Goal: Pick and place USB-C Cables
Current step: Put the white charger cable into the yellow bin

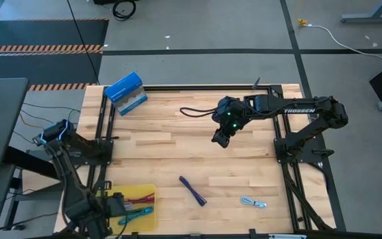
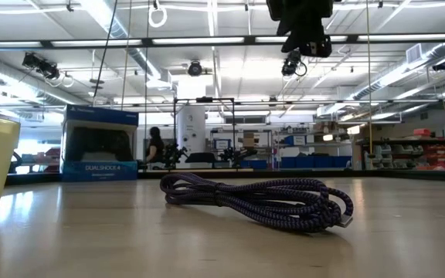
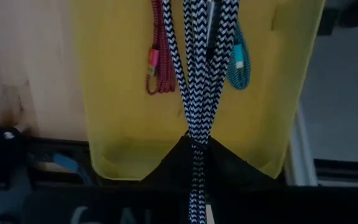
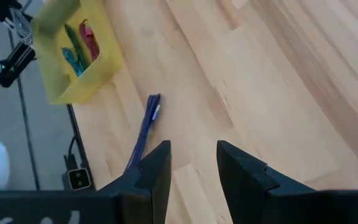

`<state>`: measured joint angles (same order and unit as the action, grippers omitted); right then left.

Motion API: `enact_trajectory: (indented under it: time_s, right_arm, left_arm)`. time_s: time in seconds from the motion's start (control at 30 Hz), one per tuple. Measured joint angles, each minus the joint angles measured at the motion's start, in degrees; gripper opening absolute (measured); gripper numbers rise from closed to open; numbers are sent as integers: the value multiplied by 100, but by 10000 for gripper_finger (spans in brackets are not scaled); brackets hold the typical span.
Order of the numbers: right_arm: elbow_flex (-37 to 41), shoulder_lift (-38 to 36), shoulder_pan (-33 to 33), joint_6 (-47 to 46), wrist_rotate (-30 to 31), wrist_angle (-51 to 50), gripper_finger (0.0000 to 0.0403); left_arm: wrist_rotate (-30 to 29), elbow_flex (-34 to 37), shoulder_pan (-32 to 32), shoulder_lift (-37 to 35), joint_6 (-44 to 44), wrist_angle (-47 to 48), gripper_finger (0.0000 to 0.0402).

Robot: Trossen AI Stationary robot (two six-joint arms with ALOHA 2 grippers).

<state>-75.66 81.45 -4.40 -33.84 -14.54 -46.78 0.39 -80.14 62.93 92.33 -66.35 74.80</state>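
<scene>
My left gripper (image 3: 194,149) is at the table's near left corner (image 1: 118,206), over the flat yellow tray (image 3: 123,124), and is shut on a dark-and-white braided cable (image 3: 194,74). A magenta cable (image 3: 157,56) and a teal cable (image 3: 238,62) lie in the tray. My right gripper (image 4: 192,163) is open and empty, held high over the table's middle (image 1: 221,136). The purple cable (image 1: 193,190) lies on the table near the front; it also shows in the low view (image 2: 261,202) and the right wrist view (image 4: 143,127). The pale blue cable (image 1: 253,202) lies to its right. My left gripper pinches the braided cable's bundled strands (image 3: 195,134) between its two fingers, several strands together. The cable runs on from the fingertips out over the yellow tray, between the magenta and the teal cable. Whether it rests on the tray floor cannot be told.
A blue rectangular box (image 1: 126,93) stands at the table's far left; it also shows in the low view (image 2: 99,143). The yellow tray (image 1: 144,192) sits at the near left. Black frame rails run along the table's edges. A person stands far off in the room (image 2: 155,145).
</scene>
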Motion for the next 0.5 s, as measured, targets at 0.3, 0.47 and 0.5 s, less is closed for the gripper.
enact_trajectory:
  time_s: [0.3,0.47,0.5]
  right_arm:
    - [0,0,24,-522,22,6,135]
    - [0,0,52,-519,46,8,135]
    - [0,0,52,-542,46,9,135]
  left_arm:
    - [-582,0,300,0,120,25,26]
    - [-676,318,437,-15,74,-399,30]
    - [-600,481,461,-10,74,-524,30]
